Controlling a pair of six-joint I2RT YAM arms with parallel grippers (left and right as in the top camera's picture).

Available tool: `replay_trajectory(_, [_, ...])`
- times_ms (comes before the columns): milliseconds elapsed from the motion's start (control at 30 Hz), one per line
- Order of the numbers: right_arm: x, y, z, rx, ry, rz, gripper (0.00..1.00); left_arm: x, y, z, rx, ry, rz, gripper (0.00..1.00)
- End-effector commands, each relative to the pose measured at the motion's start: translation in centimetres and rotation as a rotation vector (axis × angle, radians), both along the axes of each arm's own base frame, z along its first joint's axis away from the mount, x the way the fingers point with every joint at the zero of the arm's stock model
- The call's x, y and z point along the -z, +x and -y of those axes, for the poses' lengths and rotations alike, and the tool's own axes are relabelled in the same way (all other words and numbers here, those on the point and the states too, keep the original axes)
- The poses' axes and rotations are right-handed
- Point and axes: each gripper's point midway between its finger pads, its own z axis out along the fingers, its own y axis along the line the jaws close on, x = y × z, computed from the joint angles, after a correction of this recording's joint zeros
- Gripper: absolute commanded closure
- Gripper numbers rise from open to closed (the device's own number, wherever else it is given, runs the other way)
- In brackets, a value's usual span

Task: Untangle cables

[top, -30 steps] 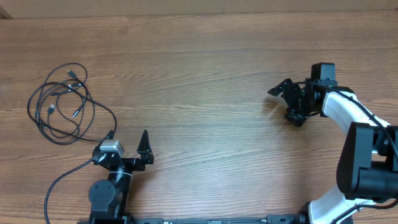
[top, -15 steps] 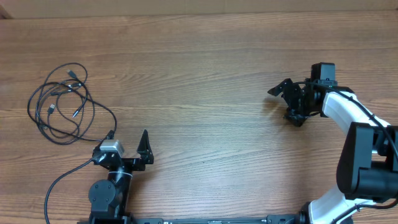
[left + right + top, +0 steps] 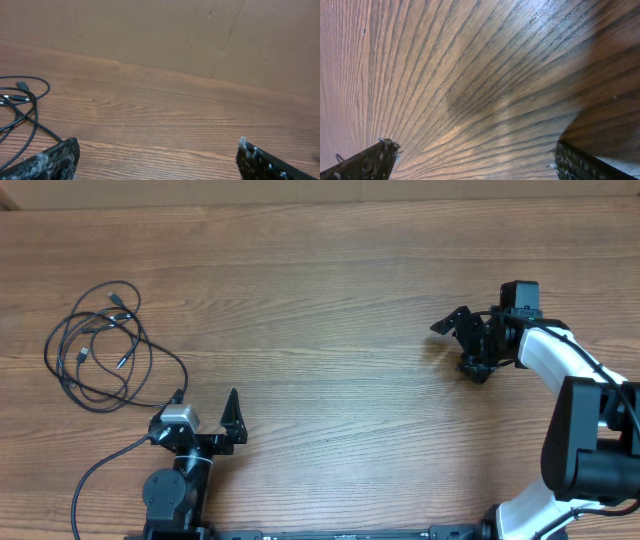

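The cables (image 3: pixel 110 320) lie as one loose tangle of thin black loops with small plug tips on the wooden table (image 3: pixel 320 300), at the far left. In the left wrist view the cables (image 3: pixel 35 107) show at the left edge. My left gripper (image 3: pixel 206 395) (image 3: pixel 156 147) is open near the front edge, just right of and nearer than the tangle, with only bare wood between its fingers. My right gripper (image 3: pixel 452 348) (image 3: pixel 152 147) is open far to the right, low over bare wood, holding nothing.
A thicker black wire (image 3: pixel 100 470) runs from the left arm's wrist toward the front edge. A brown cardboard wall (image 3: pixel 150 35) stands along the table's far side. The right arm's white links (image 3: pixel 560 365) reach in from the front right.
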Motion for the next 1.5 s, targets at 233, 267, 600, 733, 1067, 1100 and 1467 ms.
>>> replay_trajectory(233, [3.5, -2.2, 0.6, 0.008, -0.046, -0.108, 0.0, 0.2, 0.0, 0.2, 0.013, 0.015, -0.005, 0.0])
replay_trajectory(267, [3.5, -2.2, 0.6, 0.007, -0.047, -0.108, 0.0, 0.2, 0.0, 0.2, 0.013, 0.015, -0.005, 0.0])
replay_trajectory(600, [2.7, -1.9, 1.4, 0.027, -0.049, -0.084, 0.0, 0.2, 0.0, 0.2, 0.013, 0.015, -0.005, 0.01])
replay_trajectory(733, [-1.7, -0.6, 2.9, 0.069, -0.064, 0.041, 0.0, 0.2, 0.0, 0.2, 0.013, 0.015, -0.006, 0.01])
replay_trajectory(1067, [-16.0, -0.4, 4.3, 0.114, -0.126, 0.439, 0.0, 0.2, 0.0, 0.2, 0.013, 0.015, -0.005, 0.0])
replay_trajectory(1100, [-16.9, -0.6, 4.1, 0.109, -0.129, 0.465, 0.0, 0.2, 0.0, 0.2, 0.013, 0.015, -0.005, 0.0])
replay_trajectory(1467, [-25.2, -3.5, 0.7, 0.037, -0.134, 0.716, 0.0, 0.2, 0.0, 0.2, 0.013, 0.015, -0.006, 0.01])
